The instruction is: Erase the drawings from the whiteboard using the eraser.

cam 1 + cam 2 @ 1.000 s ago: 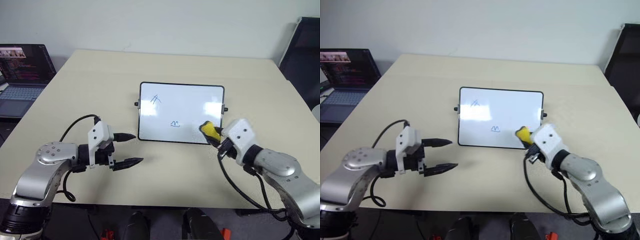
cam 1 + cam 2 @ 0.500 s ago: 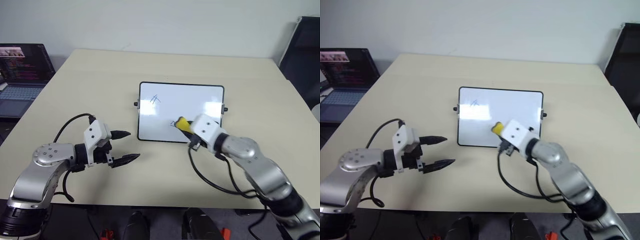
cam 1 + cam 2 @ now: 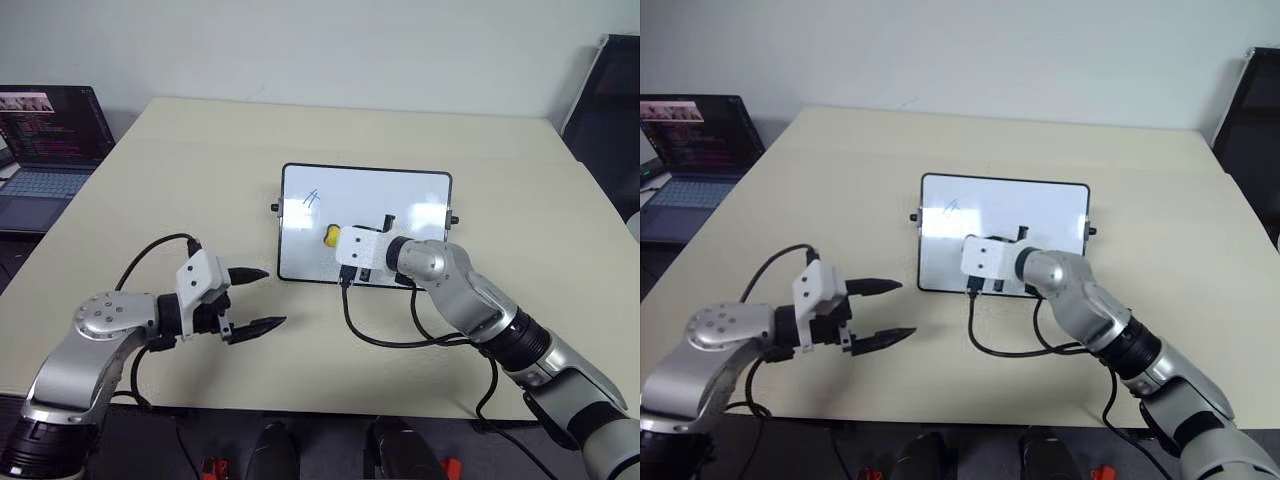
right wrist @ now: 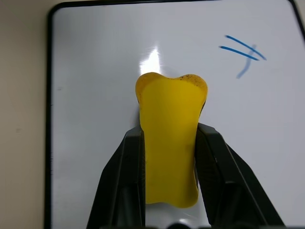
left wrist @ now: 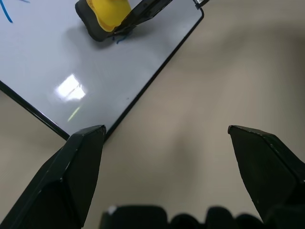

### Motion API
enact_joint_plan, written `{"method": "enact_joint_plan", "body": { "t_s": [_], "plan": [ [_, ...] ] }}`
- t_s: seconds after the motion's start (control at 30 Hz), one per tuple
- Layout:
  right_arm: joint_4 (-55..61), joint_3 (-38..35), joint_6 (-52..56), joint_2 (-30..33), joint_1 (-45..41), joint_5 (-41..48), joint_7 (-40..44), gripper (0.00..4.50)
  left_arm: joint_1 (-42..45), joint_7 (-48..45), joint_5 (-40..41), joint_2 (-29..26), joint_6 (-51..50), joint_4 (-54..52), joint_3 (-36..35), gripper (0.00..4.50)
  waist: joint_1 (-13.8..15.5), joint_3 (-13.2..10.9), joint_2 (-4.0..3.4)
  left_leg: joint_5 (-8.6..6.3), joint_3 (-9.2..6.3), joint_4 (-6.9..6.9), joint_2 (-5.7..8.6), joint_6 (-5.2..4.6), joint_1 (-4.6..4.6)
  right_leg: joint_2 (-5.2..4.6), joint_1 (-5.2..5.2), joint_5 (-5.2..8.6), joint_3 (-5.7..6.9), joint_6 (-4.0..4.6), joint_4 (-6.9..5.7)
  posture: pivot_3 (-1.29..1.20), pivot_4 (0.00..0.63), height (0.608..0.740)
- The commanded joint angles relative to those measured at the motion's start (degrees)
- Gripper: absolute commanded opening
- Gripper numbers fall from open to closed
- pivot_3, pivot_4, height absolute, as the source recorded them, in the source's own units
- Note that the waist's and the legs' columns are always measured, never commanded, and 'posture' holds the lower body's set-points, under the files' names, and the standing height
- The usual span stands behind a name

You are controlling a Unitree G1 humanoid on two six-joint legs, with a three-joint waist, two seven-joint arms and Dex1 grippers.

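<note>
Head views: whiteboard (image 3: 366, 225) is propped up mid-surface (image 3: 180, 180); eraser (image 3: 331, 238) is pinched in the right gripper (image 3: 336, 240) over the board's lower left, a blue drawing (image 3: 312, 198) seen above it. Left gripper (image 3: 258, 298) is spread wide over bare surface, nr the board's left edge. Left wrist view: eraser's dark side is pressed on the board. Right wrist view: yellow block is clamped betw. both fingers (image 4: 121, 176)
</note>
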State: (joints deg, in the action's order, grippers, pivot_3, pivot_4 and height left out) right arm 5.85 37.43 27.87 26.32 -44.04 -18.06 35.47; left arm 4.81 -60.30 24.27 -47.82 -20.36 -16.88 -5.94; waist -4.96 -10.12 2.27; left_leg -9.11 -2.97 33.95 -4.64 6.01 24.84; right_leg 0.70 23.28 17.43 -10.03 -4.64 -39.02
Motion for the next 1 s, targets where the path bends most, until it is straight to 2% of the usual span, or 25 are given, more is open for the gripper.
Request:
{"method": "enact_joint_plan", "body": {
  "t_s": [0.03, 0.2, 0.5, 0.77, 0.9, 1.0],
  "plan": [
    [-0.9, 0.9, -0.8, 0.0, 1.2, -1.8, 3.1, 1.08, 0.0, -0.9, -0.8, 0.6, 3.5, 1.6, 0.0, 4.50, 0.0, 0.0, 0.01, 0.00, 0.00, 0.01, 0.00, 0.00, -0.01, 0.00, -0.02, 0.00, 0.00, 0.00, 0.00, 0.00, 0.150, 0.740],
    [-2.8, -2.4, -1.3, -1.6, 1.7, -2.7, 1.9, 1.07, -0.1, -1.6, -1.3, 1.1, 5.7, 3.3, 0.5, 4.50, 0.0, 0.0, 0.02, 0.00, 0.00, 0.02, 0.00, 0.00, -0.03, 0.00, -0.03, -0.02, 0.00, 0.00, -0.02, 0.00, 0.150, 0.740],
    [0.7, -6.7, 0.2, -0.3, 5.3, -1.1, 4.6, 1.04, 0.0, -1.9, -1.1, 1.8, 6.2, 3.2, 1.2, 4.50, 0.2, 0.0, 0.04, 0.01, 0.00, 0.06, 0.00, 0.00, -0.03, 0.00, -0.06, -0.05, 0.00, -0.01, -0.02, 0.00, 0.150, 0.740],
    [23.4, -24.2, 16.8, 9.7, 15.9, 12.0, 15.3, 1.03, 2.5, -2.9, 0.1, 2.3, 5.1, 0.7, 2.8, 4.50, 0.5, 0.0, -0.03, 0.00, -0.01, -0.04, 0.00, 0.00, 0.03, 0.00, -0.01, -0.01, 0.01, 0.01, 0.02, 0.00, 0.150, 0.740],
    [30.3, -40.9, 31.1, 9.7, 23.5, 18.7, 13.9, 1.01, 5.5, -2.6, 3.0, 3.9, 3.3, -2.0, 3.0, 4.50, 0.6, 0.0, 0.02, 0.00, -0.04, -0.04, 0.01, 0.01, 0.04, 0.00, -0.03, 0.02, 0.03, -0.01, 0.03, 0.00, 0.150, 0.740],
    [33.7, -49.0, 37.6, 8.5, 27.7, 20.6, 11.1, 1.01, 7.9, -3.2, 4.7, 4.7, 1.8, -3.0, 4.1, 4.50, 0.5, 0.0, 0.01, 0.00, -0.04, 0.00, 0.02, 0.00, 0.03, 0.00, -0.06, 0.00, 0.02, -0.04, 0.02, 0.00, 0.150, 0.740]
  ]
}}
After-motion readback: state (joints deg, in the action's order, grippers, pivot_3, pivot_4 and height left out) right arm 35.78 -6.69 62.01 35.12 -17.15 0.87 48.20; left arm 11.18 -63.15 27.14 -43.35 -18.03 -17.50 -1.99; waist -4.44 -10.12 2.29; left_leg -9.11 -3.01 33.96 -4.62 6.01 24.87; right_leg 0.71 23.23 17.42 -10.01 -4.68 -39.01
